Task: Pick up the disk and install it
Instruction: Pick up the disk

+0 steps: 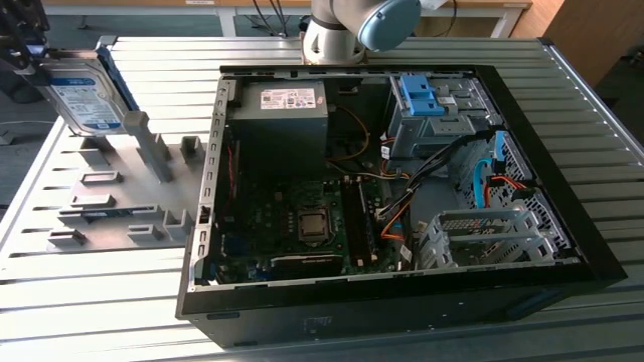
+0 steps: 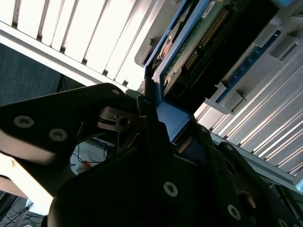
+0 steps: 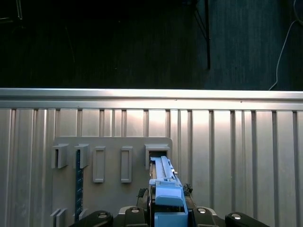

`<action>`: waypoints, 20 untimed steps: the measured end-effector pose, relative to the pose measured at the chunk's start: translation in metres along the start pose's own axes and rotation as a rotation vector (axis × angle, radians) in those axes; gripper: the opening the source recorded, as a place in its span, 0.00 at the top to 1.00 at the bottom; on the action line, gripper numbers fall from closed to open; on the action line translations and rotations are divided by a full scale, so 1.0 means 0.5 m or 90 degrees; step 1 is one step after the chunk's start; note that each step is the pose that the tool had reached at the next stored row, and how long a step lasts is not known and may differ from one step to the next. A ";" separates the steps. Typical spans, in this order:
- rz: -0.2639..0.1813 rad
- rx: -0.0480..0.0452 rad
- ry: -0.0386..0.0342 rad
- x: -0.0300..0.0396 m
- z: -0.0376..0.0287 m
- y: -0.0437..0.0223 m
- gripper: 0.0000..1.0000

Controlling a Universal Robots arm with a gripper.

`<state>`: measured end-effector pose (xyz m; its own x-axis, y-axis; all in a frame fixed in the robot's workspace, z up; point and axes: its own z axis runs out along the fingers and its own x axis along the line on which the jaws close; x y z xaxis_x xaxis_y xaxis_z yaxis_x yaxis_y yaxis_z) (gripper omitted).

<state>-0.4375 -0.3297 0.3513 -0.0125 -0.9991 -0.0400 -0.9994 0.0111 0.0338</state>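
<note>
PC case (image 1: 403, 320) open, on slat tbl (image 1: 90, 309) | grey slot plate (image 1: 113, 202) beside

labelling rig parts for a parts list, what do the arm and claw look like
The arm is a silver-grey cylindrical tube with a rounded light-blue cap at its joint. The claw is matte black, built of flat angular plates and linkages, dotted with small silver screws.
</note>
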 end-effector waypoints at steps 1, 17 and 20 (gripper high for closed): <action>0.000 0.0000 0.0000 0.000 -0.001 0.000 0.64; 0.000 -0.0002 0.0001 0.000 -0.012 0.000 0.64; 0.000 -0.0001 0.0000 -0.001 -0.016 0.001 0.64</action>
<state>-0.4375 -0.3297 0.3595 -0.0125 -0.9991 -0.0400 -0.9994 0.0112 0.0339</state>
